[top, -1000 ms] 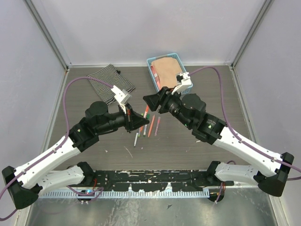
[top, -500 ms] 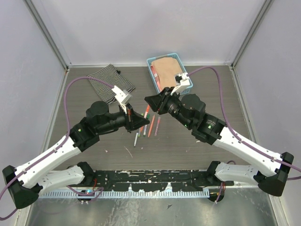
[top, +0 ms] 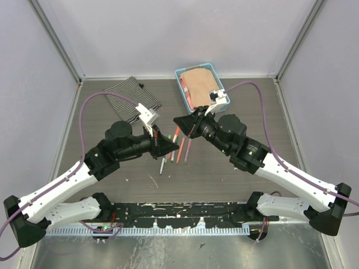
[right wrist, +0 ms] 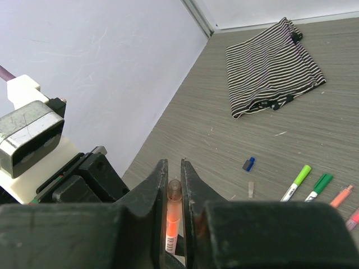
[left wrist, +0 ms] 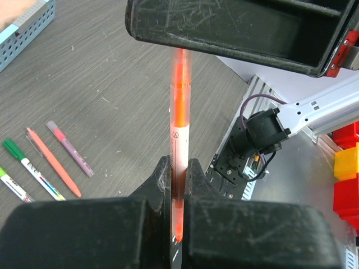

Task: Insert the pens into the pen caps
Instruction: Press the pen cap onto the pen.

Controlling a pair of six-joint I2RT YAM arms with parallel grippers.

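Observation:
An orange pen spans the gap between both grippers, above the table. My left gripper is shut on its lower body. My right gripper is shut on the pale translucent pen cap that sits on the pen's other end, with orange body showing below it. From above, the two grippers face each other tip to tip with the pen between them. Several more pens lie on the table beneath. A loose dark blue cap lies near them.
A striped cloth lies at the back left. A light blue basket holding a tan cloth stands at the back centre. Lime, green, orange and pink pens lie side by side on the grey table.
My right gripper has closed its jaws onto the capped end of the orange pen. Both arms have edged slightly; the left still holds the pen.

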